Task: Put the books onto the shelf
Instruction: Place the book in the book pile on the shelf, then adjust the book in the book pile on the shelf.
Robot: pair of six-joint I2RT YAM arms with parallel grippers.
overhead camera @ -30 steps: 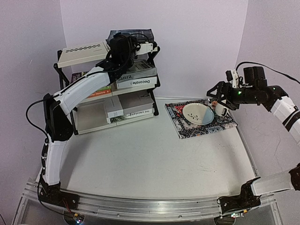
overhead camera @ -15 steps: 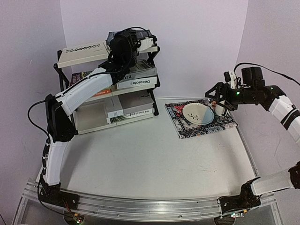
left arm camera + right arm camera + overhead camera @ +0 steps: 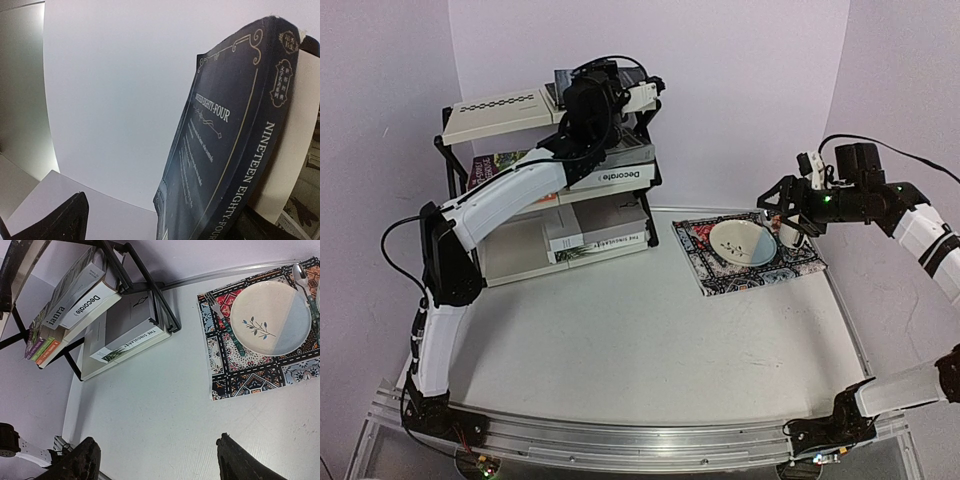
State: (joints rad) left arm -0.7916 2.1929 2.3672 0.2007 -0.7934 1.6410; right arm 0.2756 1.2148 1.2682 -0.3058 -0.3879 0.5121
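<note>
The shelf (image 3: 495, 112) stands at the back left, with a cream top board bearing a checker strip. My left gripper (image 3: 607, 84) is up at its top tier, open. In the left wrist view a dark blue book (image 3: 235, 145), "Nineteen Eighty-Four", stands on edge between the fingers of the left gripper (image 3: 160, 226). It is close to the right finger, with a wide gap to the left finger (image 3: 65, 220). "Decorate" (image 3: 610, 177) and "laura" (image 3: 62, 315) lie on the middle tier beside colourful paperbacks (image 3: 42, 342). A white book (image 3: 595, 232) lies on the lowest board. My right gripper (image 3: 778, 208) hangs open above the placemat, holding nothing.
A patterned placemat (image 3: 750, 265) lies at the right with a cream and blue plate (image 3: 272, 317), a fork (image 3: 227, 325), a spoon (image 3: 300, 275) and a cup (image 3: 790, 233). Walls close the back and both sides. Bare table (image 3: 160, 405) lies under the right gripper (image 3: 155, 460).
My left gripper has opened wide and let go of the dark blue book at the top tier, and its wrist has shifted slightly right. The right arm has barely moved.
</note>
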